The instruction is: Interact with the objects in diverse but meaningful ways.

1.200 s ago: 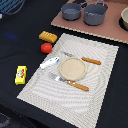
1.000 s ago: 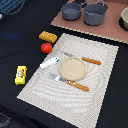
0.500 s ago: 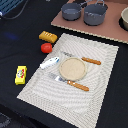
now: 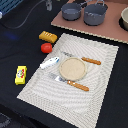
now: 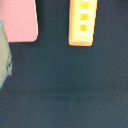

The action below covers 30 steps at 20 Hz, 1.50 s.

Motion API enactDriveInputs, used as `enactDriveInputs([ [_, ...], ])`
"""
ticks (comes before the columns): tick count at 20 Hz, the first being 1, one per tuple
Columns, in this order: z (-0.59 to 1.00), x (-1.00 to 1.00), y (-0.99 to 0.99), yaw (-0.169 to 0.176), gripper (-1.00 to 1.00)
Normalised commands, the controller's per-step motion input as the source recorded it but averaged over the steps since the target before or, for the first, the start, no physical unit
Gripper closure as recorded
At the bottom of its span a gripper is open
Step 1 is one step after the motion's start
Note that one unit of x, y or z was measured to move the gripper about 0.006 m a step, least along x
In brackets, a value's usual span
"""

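Nearest the exterior camera, a yellow packet (image 4: 20, 74) with a red-and-white mark lies flat on the dark surface (image 4: 20, 107), just off the placemat's edge toward the exterior view's left. On the striped placemat (image 4: 100, 65) sits a round tan plate (image 4: 73, 68), with a wooden-handled fork (image 4: 70, 82) on its near side and a wooden-handled knife (image 4: 85, 59) on its far side. A white fish-like piece (image 4: 49, 63) rests at the mat's edge, just beside the plate on the exterior view's left. Farther back, a red ball (image 4: 46, 47) sits on the dark surface near the mat's far corner, and an orange ridged block (image 4: 48, 36) lies just beyond it, apart from the ball. At the far side, two grey pots (image 4: 84, 12) stand side by side on a pinkish board (image 4: 95, 29). A thin cable (image 4: 25, 21) trails across the dark surface at the exterior view's far left. The wrist view looks down on the orange block (image 5: 82, 22) and a corner of the pink board (image 5: 20, 20) against the dark surface; no jaws show in it, and whether they are open or closed cannot be told.
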Motion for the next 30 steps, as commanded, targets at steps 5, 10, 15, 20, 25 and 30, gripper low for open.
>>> enactDriveInputs([
  [5, -0.52, -0.11, -0.14, 0.000, -1.00],
  [10, -0.53, -0.13, -0.18, 0.000, -1.00],
  [15, -0.41, -0.12, -0.22, 0.000, -1.00],
  [20, -0.46, -0.18, -0.13, 0.000, -1.00],
  [25, -0.41, -0.19, -0.06, 0.000, -1.00],
  [30, -0.38, -0.35, 0.01, 0.010, -1.00],
])
